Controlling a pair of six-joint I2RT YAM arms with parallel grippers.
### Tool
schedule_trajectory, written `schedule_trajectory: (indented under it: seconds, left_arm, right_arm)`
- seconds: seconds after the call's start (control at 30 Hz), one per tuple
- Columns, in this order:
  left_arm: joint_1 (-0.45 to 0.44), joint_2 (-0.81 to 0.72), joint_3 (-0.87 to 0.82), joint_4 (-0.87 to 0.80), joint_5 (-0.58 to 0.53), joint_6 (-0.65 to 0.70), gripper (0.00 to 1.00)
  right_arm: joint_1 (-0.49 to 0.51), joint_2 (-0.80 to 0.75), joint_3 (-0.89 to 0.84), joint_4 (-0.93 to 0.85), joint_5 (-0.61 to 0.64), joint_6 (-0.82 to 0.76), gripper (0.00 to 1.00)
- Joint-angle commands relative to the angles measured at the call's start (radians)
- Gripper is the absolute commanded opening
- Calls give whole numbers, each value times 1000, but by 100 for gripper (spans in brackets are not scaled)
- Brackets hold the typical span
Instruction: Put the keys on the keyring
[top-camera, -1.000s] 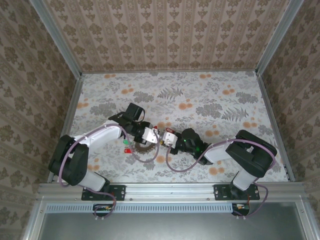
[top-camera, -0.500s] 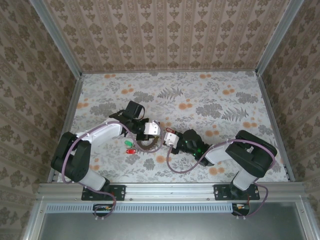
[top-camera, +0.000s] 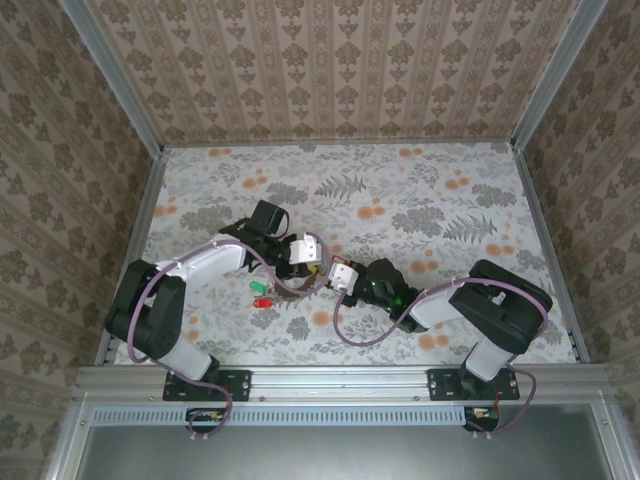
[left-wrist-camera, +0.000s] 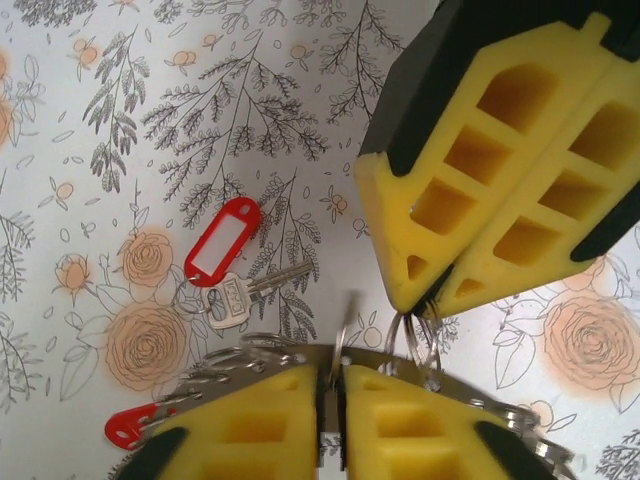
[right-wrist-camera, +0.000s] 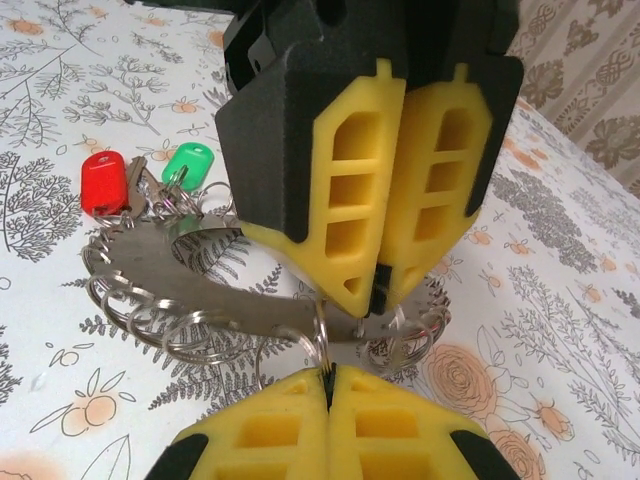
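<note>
Since a second ago the left gripper (right-wrist-camera: 373, 290) has shifted toward the far edge of the keyring (right-wrist-camera: 190, 272); its jaws stand a narrow slit apart over that rim. The right gripper (left-wrist-camera: 428, 300) is closed tight on one small loop of the keyring. Red and green keys (right-wrist-camera: 103, 183) lie just beside the keyring.

The left hand (top-camera: 314, 270) and right hand (top-camera: 328, 282) met tip to tip above the keyring (top-camera: 288, 291), with barely a gap between them. Two keys (top-camera: 262, 302) lay just left of the ring, crowding that side. Beyond the hands, the table (top-camera: 400, 180) stood open up to the walls (top-camera: 340, 70).
</note>
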Motion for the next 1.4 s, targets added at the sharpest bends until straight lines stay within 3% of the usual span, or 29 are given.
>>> schedule_trajectory:
  seconds: [0.0, 0.1, 0.3, 0.43, 0.57, 1.0, 1.37]
  left_arm:
    - [21, 2, 31, 23, 54, -70, 32]
    - [42, -1, 39, 12, 80, -90, 39]
    - [84, -79, 0, -52, 117, 4, 39]
    - [85, -151, -58, -92, 207, 146, 36]
    - [77, -157, -98, -60, 242, 167, 31]
    - [-5, -58, -53, -69, 112, 215, 30]
    - [-29, -43, -80, 37, 16, 162, 30]
  right_arm:
    - [6, 18, 9, 26, -36, 24, 0]
    - [5, 22, 9, 29, -38, 26, 0]
    - [-2, 25, 3, 30, -42, 39, 0]
    - [-5, 31, 2, 38, -45, 46, 0]
    - [-6, 40, 5, 47, -47, 53, 0]
    - [-12, 51, 11, 69, -43, 83, 0]
    - [-15, 64, 6, 97, -51, 96, 0]
